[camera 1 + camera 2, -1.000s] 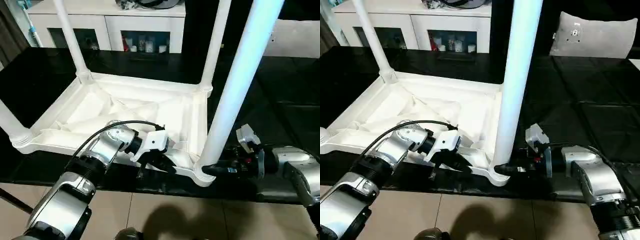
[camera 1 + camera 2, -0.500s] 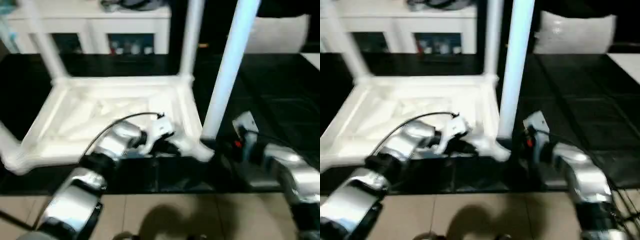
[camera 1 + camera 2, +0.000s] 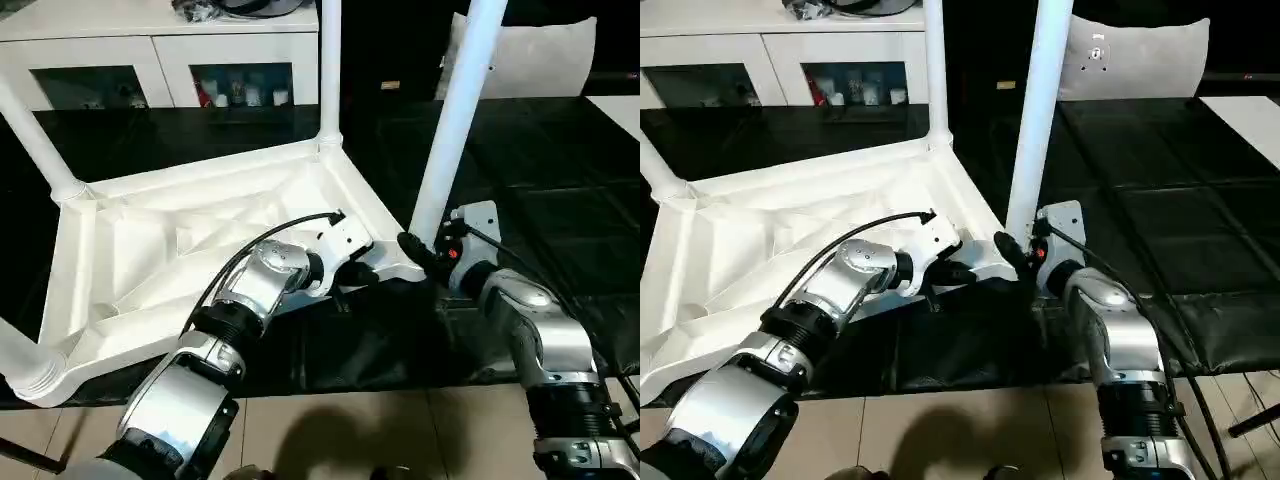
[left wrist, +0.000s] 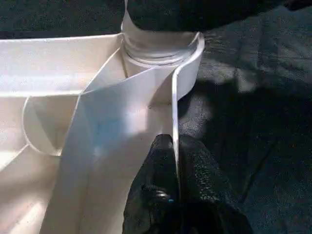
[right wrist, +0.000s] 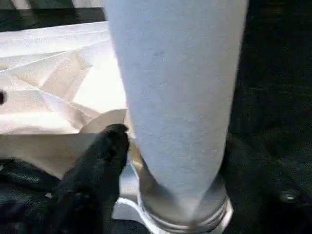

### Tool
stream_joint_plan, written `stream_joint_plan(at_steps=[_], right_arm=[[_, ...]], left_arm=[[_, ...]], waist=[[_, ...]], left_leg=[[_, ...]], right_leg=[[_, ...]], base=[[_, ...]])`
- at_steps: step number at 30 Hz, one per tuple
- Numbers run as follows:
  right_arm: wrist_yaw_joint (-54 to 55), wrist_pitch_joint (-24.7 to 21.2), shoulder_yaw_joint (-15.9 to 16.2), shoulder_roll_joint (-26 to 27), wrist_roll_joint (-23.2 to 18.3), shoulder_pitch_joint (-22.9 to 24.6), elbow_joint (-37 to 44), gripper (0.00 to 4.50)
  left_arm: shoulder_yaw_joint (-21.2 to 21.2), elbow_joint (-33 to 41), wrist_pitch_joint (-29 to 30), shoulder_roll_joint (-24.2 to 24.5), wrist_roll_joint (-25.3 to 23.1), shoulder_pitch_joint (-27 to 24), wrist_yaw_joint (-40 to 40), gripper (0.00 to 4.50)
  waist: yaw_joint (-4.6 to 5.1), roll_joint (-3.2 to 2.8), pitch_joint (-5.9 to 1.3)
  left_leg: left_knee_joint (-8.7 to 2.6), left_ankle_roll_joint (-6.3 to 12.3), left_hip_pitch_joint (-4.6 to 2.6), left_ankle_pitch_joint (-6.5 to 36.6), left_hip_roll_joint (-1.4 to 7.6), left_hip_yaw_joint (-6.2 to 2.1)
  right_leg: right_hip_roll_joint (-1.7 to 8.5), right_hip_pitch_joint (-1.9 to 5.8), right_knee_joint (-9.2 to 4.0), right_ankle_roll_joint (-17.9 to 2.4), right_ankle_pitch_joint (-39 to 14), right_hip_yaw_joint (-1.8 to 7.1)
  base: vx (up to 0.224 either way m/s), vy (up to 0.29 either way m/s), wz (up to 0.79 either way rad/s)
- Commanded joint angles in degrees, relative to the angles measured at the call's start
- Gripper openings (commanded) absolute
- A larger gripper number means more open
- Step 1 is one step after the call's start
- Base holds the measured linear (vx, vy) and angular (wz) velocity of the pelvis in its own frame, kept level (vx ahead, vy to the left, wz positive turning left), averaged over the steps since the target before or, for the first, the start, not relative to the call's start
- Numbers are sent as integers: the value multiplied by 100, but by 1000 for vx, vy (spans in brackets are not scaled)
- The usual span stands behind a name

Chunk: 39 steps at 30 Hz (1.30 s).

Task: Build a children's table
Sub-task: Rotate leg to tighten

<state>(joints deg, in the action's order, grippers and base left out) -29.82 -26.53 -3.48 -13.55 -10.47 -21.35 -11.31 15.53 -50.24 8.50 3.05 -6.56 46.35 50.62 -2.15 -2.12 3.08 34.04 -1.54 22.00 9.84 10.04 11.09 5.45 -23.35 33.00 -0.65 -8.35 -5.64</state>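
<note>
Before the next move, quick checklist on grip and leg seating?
1. Left pincer clamped on the table top's rim: ok, one finger on each side of the thin wall.
2. Right pincer at the base of the near leg: ok. One finger lies against the leg; the other is hidden, so closure cannot tell.
3. Near leg upright in its corner socket: ok.
4. Near leg fully seated: cannot tell, a band shows above the socket.
5. Far leg standing in its socket: ok.
6. Table top lying underside up on the black surface: ok.
</note>
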Motion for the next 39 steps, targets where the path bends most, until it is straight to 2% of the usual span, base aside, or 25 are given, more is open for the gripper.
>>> stream_joint_plan(at_steps=[1,4,8,11,12,14,18,22,28,35,37,39], right_arm=[[-664,3,400,-187,-193,104,126,347],[-1280,172,520,-605,-226,261,241,379],[-2005,526,512,-1060,-268,421,322,412],[-2610,784,533,-1471,-336,520,341,412],[-2610,784,533,-1471,-336,520,341,412],[-3089,938,570,-1748,-421,551,279,412],[-3803,630,572,-1926,-816,569,292,412],[-4308,559,776,-2099,-946,618,309,374],[-4688,425,907,-2160,-1080,611,342,322],[-4921,311,1017,-2211,-1195,604,368,263],[-4953,273,1039,-2201,-1231,602,375,234],[-4981,244,1042,-2195,-1242,610,392,228]], left_arm=[[39,264,-479,0,174,72,499,0],[97,330,-670,193,194,-15,906,0],[204,378,-885,448,211,-91,1423,0],[323,500,-1164,662,320,-201,2068,0],[323,500,-1164,662,320,-201,2068,0],[388,616,-1329,788,423,-296,2641,0],[523,691,-1471,900,407,-375,3051,0],[653,816,-1555,1061,448,-426,3407,0],[649,906,-1591,1145,464,-458,3682,0],[676,911,-1612,1204,486,-446,3710,0],[674,916,-1602,1209,482,-445,3709,0],[664,910,-1599,1205,472,-444,3713,0]], waist=[[-69,115,-418],[-80,118,-415],[-149,116,-407],[-214,118,-411],[-258,113,-412],[-326,102,-419],[-429,101,-416],[-489,103,-418],[-511,114,-415],[-567,110,-422],[-567,104,-419],[-568,107,-421]], left_leg=[[-364,457,-88,1325,264,-150],[-362,493,-78,1323,273,-146],[-361,486,-108,1417,297,-140],[-369,484,-116,1432,322,-136],[-368,490,-108,1380,334,-131],[-366,482,-131,1363,345,-126],[-368,467,-144,1437,358,-123],[-382,415,-142,1448,377,-138],[-381,362,-141,1444,370,-141],[-381,341,-149,1391,375,-140],[-382,311,-148,1442,369,-141],[-385,307,-149,1435,370,-144]], right_leg=[[377,335,-473,-975,-2031,244],[378,340,-460,-979,-1974,253],[392,321,-481,-975,-2152,258],[388,314,-462,-1020,-2073,261],[395,316,-442,-1052,-1997,270],[397,302,-428,-1087,-1933,273],[407,299,-425,-1102,-2006,273],[423,300,-404,-1117,-1997,274],[428,289,-426,-1022,-2221,275],[427,279,-414,-1023,-2145,279],[431,285,-425,-1005,-2211,275],[429,284,-424,-992,-2225,275]], base=[[0,0,0],[0,0,0],[0,0,0],[0,0,0],[0,0,0],[0,0,0],[0,0,0],[0,0,0],[0,0,0],[0,0,0],[0,0,0],[0,0,0]])
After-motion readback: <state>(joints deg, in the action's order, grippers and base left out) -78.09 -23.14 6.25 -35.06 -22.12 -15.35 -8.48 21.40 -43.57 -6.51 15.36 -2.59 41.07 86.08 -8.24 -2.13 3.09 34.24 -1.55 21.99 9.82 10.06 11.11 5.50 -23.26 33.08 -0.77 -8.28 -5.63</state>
